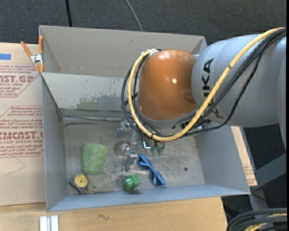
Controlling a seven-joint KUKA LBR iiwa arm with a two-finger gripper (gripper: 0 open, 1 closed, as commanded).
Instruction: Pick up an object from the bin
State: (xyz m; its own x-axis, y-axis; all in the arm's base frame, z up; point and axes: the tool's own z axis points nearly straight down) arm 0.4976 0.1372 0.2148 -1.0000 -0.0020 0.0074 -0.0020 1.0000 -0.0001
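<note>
Bin contents, left to right as I see them from the operator's station. In the near left corner of the grey metal bin (52, 143) lies a round yellow tape measure (80, 181). Just beyond it is a pale green sponge (94, 158). The claw (127, 163) hangs low over the bare floor at the bin's middle, between the sponge and the blue plastic glasses (152, 170). I cannot tell whether it is open or closed, and nothing shows in its grip. A small dark green block (131, 183) lies just near of the claw. The glasses lie just to its right. The orange wrist cover (166, 85) overhangs the far half.
</note>
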